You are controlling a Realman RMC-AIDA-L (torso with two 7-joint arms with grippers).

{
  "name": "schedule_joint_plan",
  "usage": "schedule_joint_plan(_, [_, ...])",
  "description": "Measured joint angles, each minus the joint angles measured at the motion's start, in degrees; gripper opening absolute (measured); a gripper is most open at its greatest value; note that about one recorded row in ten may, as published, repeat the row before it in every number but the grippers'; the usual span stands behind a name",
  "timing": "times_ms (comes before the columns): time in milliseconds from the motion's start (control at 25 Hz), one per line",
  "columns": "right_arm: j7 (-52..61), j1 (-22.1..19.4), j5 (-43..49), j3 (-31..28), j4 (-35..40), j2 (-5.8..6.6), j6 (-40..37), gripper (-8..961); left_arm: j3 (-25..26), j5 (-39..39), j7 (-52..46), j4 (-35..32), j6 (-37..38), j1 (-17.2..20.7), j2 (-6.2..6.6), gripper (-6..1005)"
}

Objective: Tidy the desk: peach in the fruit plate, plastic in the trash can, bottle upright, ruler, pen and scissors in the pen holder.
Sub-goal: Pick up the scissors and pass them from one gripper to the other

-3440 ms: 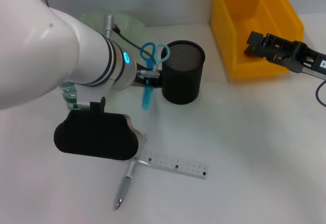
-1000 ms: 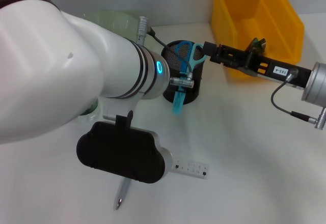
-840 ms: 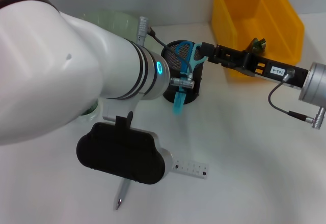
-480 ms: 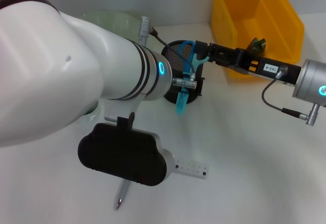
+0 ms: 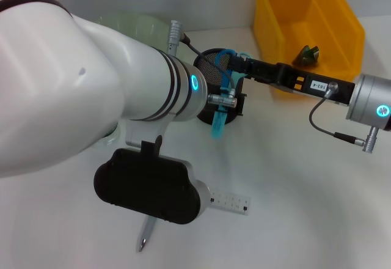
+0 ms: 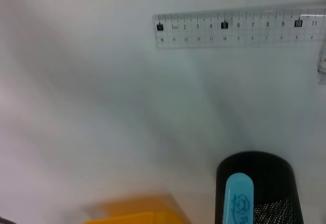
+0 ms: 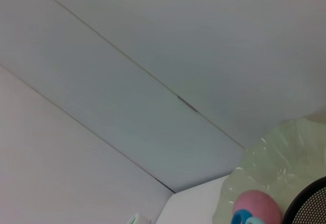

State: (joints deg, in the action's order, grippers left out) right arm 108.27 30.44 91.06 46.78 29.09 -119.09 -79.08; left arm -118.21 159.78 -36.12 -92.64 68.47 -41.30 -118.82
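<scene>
My left arm [image 5: 79, 92] hides most of the fruit plate [image 5: 131, 21]; pen [image 5: 146, 232] top and ruler's [image 5: 229, 202] left end covered

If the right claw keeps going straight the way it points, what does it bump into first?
Probably the scissors: the right claw already sits at their blue handles above the pen holder. Depth is hard to judge.

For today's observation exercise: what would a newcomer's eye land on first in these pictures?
Probably the blue scissors held upright at the black mesh pen holder, where both grippers meet: the left gripper from the left side, the right gripper reaching across from the yellow bin. Next, the ruler and pen lying on the table's near part.
</scene>
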Motion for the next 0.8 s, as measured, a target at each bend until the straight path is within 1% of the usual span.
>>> schedule_joint_plan(40, [-0.01, 0.02, 0.0, 0.11, -0.01, 0.0, 0.0, 802, 0.0, 0.0, 0.0, 0.01, 0.0, 0.0, 0.0, 259])
schedule_joint_plan(480, [-0.17, 0.45, -0.01, 0.15, -0.01, 0.0, 0.65, 582, 0.0, -0.14, -0.08, -0.05, 0.0, 0.48, 0.0, 262])
schedule_joint_plan(680, [-0.17, 0.54, 0.23, 0.2, -0.09, 0.01, 0.75, 381, 0.0, -0.46, -0.09, -0.1, 0.0, 0.54, 0.0, 263])
schedule_joint_plan(800, [-0.11, 0.81, 1.0, 0.21, -0.12, 0.08, 0.95, 379, 0.01, -0.51, -0.1, -0.09, 0.0, 0.54, 0.0, 263])
